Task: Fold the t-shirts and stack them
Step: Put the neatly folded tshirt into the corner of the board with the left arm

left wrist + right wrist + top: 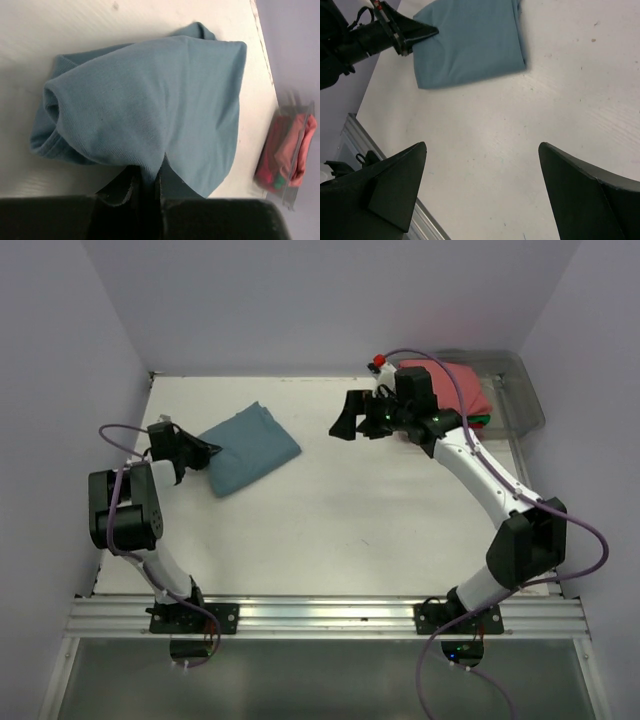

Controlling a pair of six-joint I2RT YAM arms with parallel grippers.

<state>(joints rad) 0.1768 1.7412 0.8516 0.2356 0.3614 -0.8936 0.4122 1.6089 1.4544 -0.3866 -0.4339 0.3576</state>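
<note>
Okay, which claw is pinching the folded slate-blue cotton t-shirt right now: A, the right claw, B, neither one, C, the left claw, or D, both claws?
C: the left claw is closed on the edge of the folded slate-blue cotton t-shirt, while the right claw hangs open, well apart from it.

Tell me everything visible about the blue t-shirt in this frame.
The blue t-shirt is dusty slate-blue, soft knit cotton by its look, folded into a rough rectangle with one rolled, bunched end. It lies on the white table, left of centre, angled. The left gripper is shut on its edge, puckering the fabric.
</note>
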